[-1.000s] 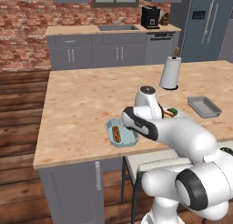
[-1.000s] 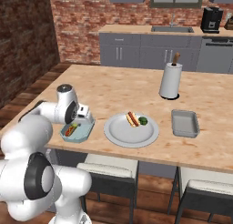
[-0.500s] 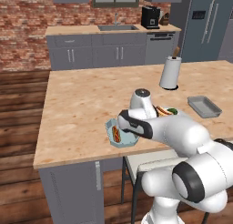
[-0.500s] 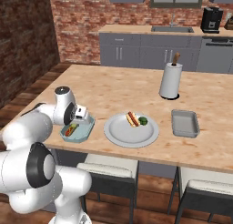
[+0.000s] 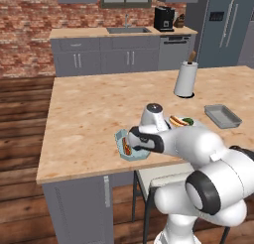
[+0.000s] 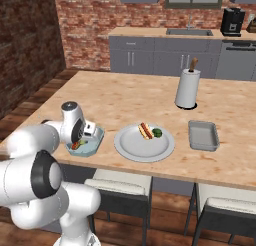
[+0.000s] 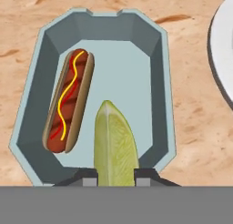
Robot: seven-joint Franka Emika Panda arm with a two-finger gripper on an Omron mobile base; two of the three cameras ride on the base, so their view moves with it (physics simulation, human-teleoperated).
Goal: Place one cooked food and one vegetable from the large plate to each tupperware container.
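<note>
Gripper (image 7: pixel 113 178) clamps tight on a pale green leafy vegetable (image 7: pixel 113 145) over the light blue tray (image 7: pixel 161 100); a hot dog (image 7: pixel 69 101) lies inside at ten o'clock, large plate (image 6: pixel 142 149) beside.

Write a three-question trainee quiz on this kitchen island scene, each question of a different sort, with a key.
1. True or false: the hot dog lies inside the light blue tray.
2. Multiple choice: what does the gripper hold over that tray? A) a pale green leafy vegetable B) a bread roll C) a spoon
3. Fill in: the large plate carries a second hot dog and a dark green ____ beside it.

Key:
1. True.
2. A; the green vegetable stands between the gripper's fingertips.
3. Vegetable. The grey tray has no food in it.
</note>
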